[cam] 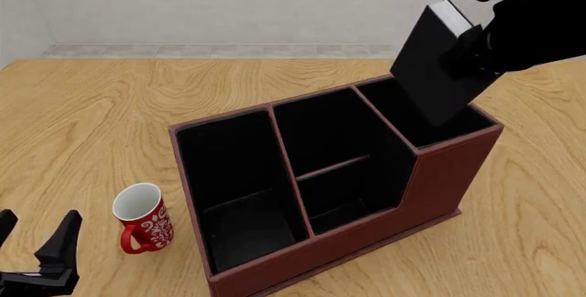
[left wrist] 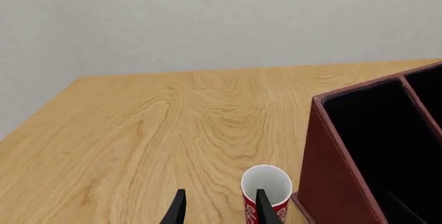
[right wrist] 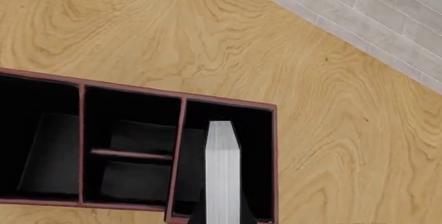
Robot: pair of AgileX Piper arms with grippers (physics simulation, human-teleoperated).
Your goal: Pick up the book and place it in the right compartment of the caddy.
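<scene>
The black book (cam: 435, 64) hangs tilted, white page edges (right wrist: 221, 172) showing, with my right gripper (cam: 471, 46) shut on its upper part. Its lower end sits over the opening of the right compartment (cam: 396, 108), about level with the tall rim. In the right wrist view the book lines up with that compartment (right wrist: 259, 146). The reddish-brown caddy (cam: 366, 242) stands mid-table. My left gripper (cam: 35, 232) rests open and empty near the front left. Its fingers (left wrist: 178, 208) point past the caddy's left wall (left wrist: 338, 172).
A red mug (cam: 142, 218) with white pattern stands upright just left of the caddy, close to my left gripper; in the left wrist view the mug (left wrist: 266, 182) is partly behind one finger. The caddy's middle section has a crossbar (cam: 334, 167). A wall bounds the table's far edge.
</scene>
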